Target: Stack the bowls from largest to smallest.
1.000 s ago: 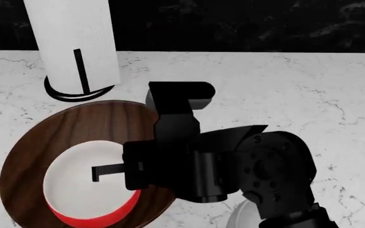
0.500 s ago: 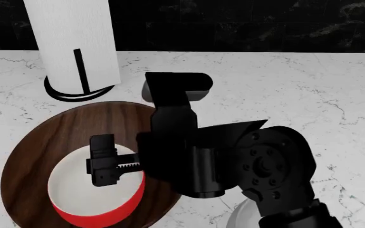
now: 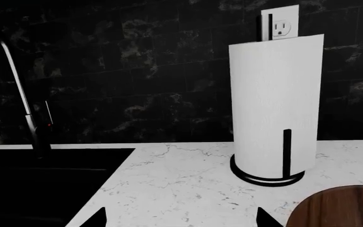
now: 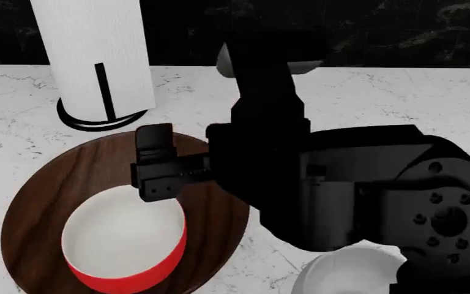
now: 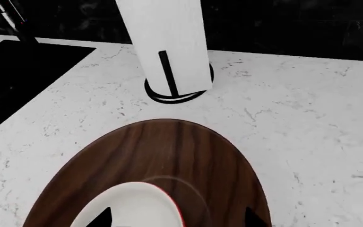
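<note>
Inside round wood-grain bowl, glossy red bowl, white-lined.

The right arm is mostly matte black, built of blocky housings. Its rounded joint casing carries a ring of small recessed screws. The right gripper is black too, with flat rectangular fingers and a toothed rail between them.
</note>
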`<state>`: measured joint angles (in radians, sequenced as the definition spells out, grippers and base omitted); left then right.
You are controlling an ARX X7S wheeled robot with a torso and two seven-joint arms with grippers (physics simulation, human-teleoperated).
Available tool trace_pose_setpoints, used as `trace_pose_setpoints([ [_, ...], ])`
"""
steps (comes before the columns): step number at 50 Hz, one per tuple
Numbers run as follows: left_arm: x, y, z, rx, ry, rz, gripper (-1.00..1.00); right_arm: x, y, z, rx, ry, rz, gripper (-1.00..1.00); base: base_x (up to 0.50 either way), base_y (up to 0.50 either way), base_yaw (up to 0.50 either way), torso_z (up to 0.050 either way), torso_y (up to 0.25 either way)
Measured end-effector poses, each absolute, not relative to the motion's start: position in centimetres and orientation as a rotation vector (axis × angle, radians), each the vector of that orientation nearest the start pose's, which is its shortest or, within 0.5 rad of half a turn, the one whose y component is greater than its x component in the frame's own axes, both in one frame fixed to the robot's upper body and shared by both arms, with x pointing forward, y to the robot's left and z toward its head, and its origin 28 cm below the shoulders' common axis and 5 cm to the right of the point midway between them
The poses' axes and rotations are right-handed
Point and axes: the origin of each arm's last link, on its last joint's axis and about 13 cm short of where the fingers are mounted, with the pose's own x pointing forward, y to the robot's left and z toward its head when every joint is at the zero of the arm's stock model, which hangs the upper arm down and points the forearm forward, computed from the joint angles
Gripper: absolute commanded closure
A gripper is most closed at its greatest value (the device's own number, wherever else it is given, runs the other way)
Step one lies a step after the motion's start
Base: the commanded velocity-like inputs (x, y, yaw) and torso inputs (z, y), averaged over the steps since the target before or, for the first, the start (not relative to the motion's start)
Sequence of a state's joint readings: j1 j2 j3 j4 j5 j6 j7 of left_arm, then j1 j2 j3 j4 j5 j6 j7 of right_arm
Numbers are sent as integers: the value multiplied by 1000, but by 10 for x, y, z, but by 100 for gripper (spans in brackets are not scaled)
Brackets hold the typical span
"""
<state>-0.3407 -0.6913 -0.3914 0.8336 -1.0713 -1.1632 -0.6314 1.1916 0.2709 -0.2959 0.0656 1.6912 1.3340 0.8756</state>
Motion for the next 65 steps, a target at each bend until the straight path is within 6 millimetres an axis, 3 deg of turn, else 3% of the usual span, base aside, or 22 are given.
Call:
trace_pose_setpoints([
  [13,181,297,217,130,-37,215,-100,242,-101,311,41,365,443,-100,0,0,0,0,0],
  [33,180,295,216,143,-44,208,-100,194,-157,312,-86,404,284,-100,0,0,0,0,0],
  [46,179,294,216,148,-47,200,-100,181,-182,302,-161,491,197,-100,0,0,0,0,0],
  [65,176,292,219,153,-54,193,-100,181,-194,270,-190,611,172,-100,0,0,0,0,0],
])
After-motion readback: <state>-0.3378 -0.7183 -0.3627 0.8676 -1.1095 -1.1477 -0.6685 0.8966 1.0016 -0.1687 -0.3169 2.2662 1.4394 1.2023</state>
